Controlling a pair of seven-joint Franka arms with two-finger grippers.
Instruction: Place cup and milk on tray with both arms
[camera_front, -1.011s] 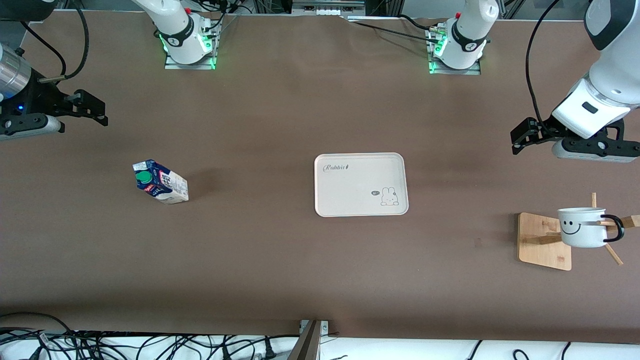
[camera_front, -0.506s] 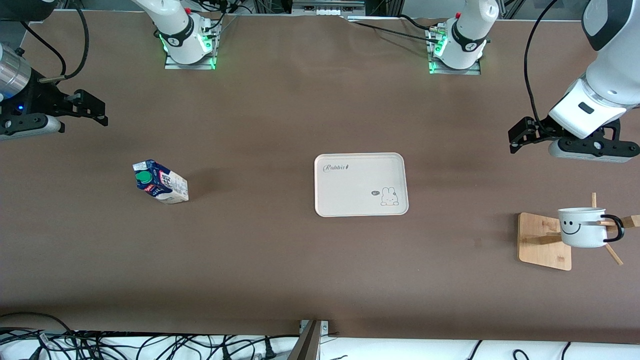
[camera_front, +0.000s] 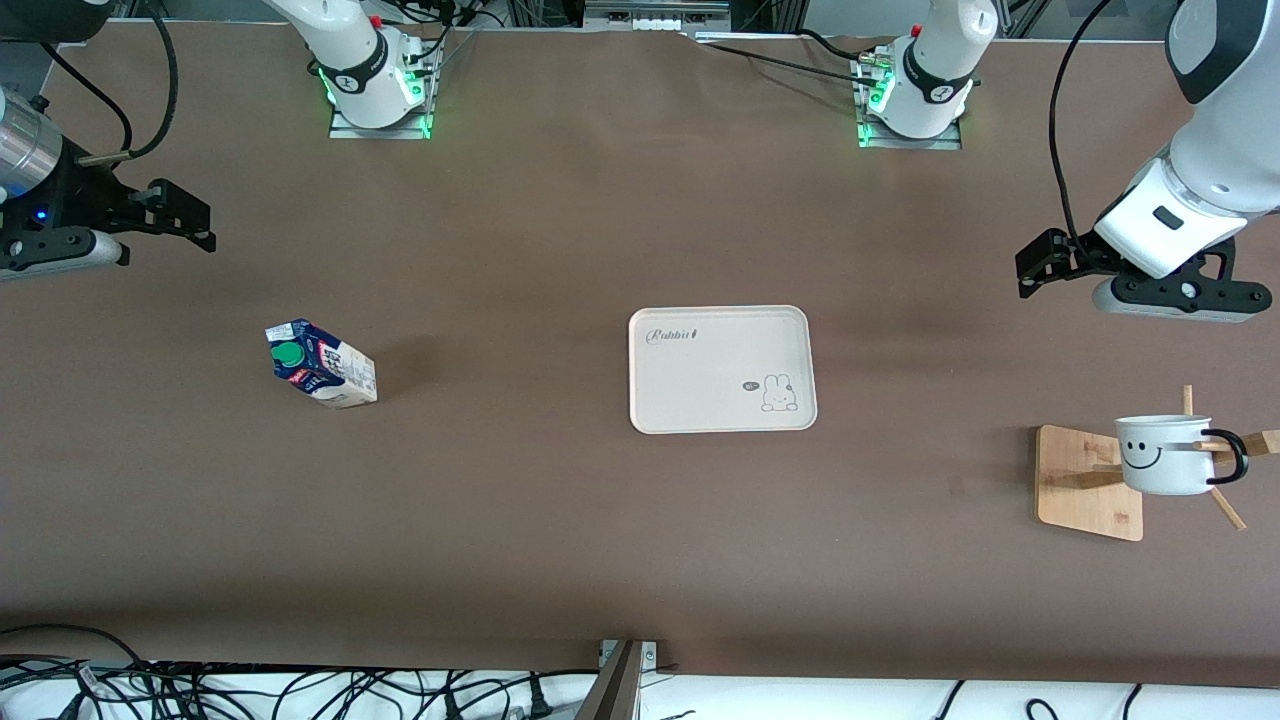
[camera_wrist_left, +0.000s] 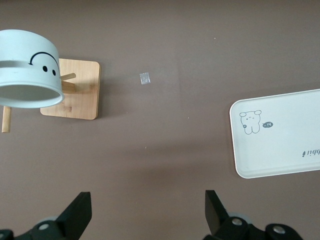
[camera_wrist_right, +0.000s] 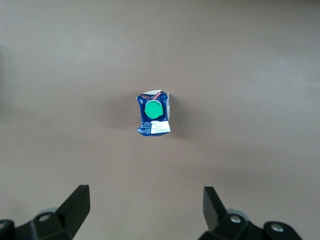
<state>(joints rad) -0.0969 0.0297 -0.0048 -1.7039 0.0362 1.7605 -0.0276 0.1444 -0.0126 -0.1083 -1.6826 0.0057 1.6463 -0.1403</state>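
Since a second ago our left gripper (camera_front: 1037, 268) has drifted slightly toward the bases, jaws wide, empty. Right gripper (camera_front: 185, 222) waits wide. Tray (camera_front: 722, 412) mid-tabletop; milk (camera_front: 322, 365), cup (camera_front: 1165, 455) near opposite ends.

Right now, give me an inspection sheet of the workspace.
Surface: brown table, flat; small pale scrap near the rack.
Tray: mid-table, bare.
Milk: upright on the table toward the right arm's end.
Cup: hung on the wooden rack toward the left arm's end.
Clutter: nothing else seen.
Left pincer: open, over the table, farther from the front camera than the rack.
Right pincer: open, over the table above the milk.
Cables: black tangle along the table's near edge; leads at both bases.
Surroundings: nothing seen.
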